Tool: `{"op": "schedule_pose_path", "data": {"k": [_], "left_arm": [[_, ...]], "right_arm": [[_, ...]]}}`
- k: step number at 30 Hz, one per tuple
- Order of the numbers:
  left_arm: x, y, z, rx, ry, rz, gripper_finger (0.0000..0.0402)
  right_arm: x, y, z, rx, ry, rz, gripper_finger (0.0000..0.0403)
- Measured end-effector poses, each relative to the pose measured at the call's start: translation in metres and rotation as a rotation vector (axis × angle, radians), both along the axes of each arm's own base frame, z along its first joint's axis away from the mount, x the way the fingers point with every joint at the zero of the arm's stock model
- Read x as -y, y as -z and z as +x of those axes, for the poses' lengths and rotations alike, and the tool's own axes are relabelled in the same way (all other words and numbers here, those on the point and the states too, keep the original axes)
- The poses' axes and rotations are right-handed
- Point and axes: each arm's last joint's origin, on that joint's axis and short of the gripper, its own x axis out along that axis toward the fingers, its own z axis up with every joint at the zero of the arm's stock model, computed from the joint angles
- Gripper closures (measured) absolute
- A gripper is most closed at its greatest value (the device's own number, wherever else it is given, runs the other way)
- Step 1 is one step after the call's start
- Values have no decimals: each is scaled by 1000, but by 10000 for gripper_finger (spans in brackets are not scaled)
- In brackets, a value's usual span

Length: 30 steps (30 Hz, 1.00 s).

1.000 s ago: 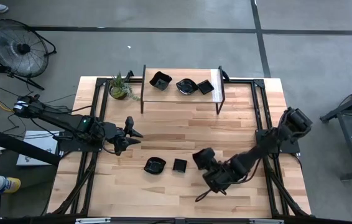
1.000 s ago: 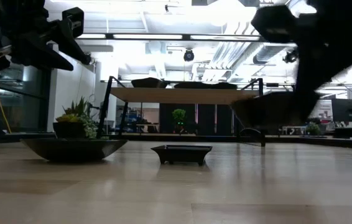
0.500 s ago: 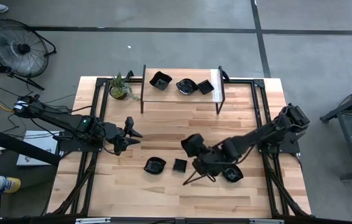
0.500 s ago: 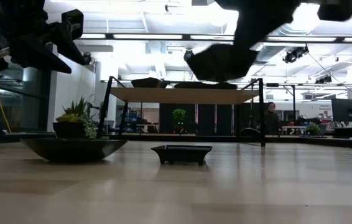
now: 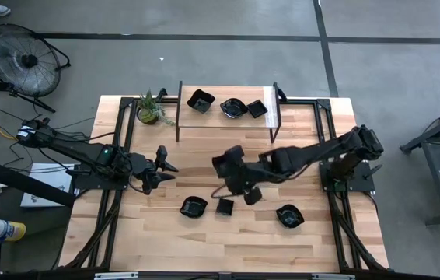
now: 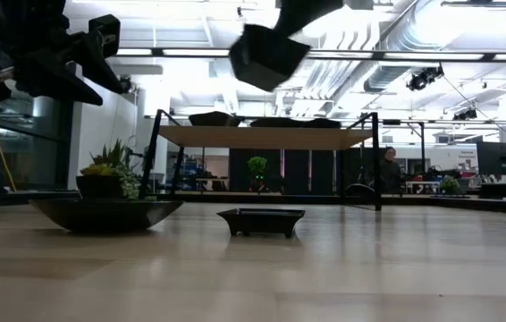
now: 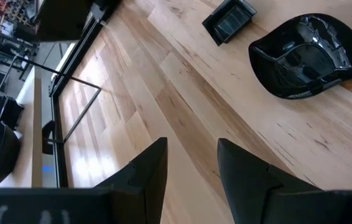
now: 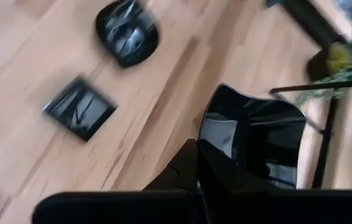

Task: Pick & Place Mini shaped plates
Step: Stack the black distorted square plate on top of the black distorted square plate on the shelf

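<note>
Right pincer, pinching one black plate by its rim for carrying clear above the surface; left pincer spread, idle.

Open-plan lab: ceiling ducts, monitors

In the view from above, the right hand is a dark mass over the middle of the surface, and its fingers cannot be made out against the black plate it carries. In the low view the arm above that plate is cut off by the top edge. The right wrist view is motion-blurred, so the square plate and the rounded plate below show no clear rims.
</note>
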Motion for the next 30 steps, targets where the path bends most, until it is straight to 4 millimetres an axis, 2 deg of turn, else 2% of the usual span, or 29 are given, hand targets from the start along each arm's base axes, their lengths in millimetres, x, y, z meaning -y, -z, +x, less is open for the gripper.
{"op": "schedule_pose_path", "data": {"k": [8,14,20,24,30], "left_arm": [[0,0,0,1,0,0,266],[0,0,0,1,0,0,266],[0,0,0,1,-1,0,266],[0,0,0,1,0,0,266],[0,0,0,1,-3,-4,266]], "right_arm": [[42,-35,18,205,202,121,403],[78,-57,21,283,306,181,403],[104,-78,24,399,364,192,403],[120,-86,27,473,361,210,403],[147,-86,39,584,397,217,403]]}}
